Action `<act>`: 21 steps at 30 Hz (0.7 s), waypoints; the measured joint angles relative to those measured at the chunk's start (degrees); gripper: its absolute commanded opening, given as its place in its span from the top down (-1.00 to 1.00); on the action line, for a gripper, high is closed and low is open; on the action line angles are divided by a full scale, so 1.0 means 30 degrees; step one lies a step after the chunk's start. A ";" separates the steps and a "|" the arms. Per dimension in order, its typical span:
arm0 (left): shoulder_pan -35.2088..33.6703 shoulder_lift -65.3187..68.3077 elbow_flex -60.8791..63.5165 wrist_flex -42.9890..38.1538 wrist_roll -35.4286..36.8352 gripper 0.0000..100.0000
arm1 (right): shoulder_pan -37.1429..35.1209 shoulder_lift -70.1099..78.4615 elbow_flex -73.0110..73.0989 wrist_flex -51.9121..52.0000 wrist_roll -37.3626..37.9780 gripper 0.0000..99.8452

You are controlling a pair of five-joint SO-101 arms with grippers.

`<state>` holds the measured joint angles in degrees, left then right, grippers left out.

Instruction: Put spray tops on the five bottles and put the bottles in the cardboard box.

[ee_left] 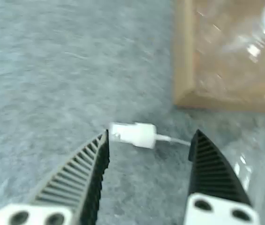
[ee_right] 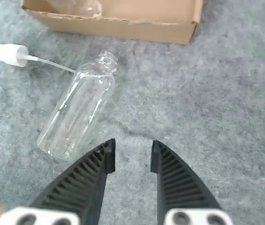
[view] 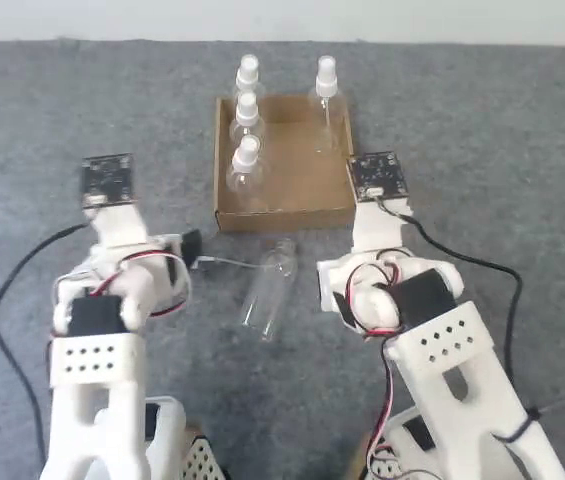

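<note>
A clear bottle (view: 268,290) with no top lies on its side on the grey mat just in front of the cardboard box (view: 287,215). A white spray top (view: 210,261) with its thin tube lies beside the bottle's neck. My left gripper (view: 192,248) is open, and the spray top (ee_left: 132,134) lies on the mat below its fingertips (ee_left: 100,145). My right gripper (ee_right: 132,150) is open with nothing in it, low over the mat next to the bottle's (ee_right: 78,112) base. Several capped bottles (view: 246,165) stand in or at the box.
The box's front wall (ee_right: 123,21) is close beyond the lying bottle. One capped bottle (view: 326,90) stands at the box's far right corner. Black cables (view: 12,290) trail over the mat on the outer side of each arm.
</note>
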<state>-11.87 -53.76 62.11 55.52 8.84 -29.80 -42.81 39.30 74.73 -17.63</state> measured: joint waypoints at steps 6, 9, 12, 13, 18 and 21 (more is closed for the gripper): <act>-0.1905 -0.1231 0.0996 -0.0938 0.0996 0.49 | -0.0879 0.0000 0.0000 0.0000 -0.0615 0.78; -0.1993 -0.1495 0.1524 -0.1436 0.1026 0.49 | -0.1612 0.0059 -0.0205 0.0000 -0.2227 0.78; -0.2081 -0.1582 0.1524 -0.1553 0.1026 0.49 | -0.2520 0.0821 -0.1143 0.0000 -0.3165 0.75; -0.2081 -0.1582 0.1524 -0.1553 0.1026 0.49 | -0.2696 0.1319 -0.1465 0.0000 -0.3429 0.72; -0.2081 -0.1582 0.1524 -0.1553 0.1026 0.49 | -0.3018 0.4777 -0.3487 0.0000 -0.4835 0.50; -0.2081 -0.1582 0.1524 -0.1553 0.1055 0.49 | -0.2989 0.7004 -0.4513 0.0000 -0.5626 0.49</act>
<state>-18.11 -58.51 66.68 50.86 12.00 -38.77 -21.80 25.76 74.73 -34.51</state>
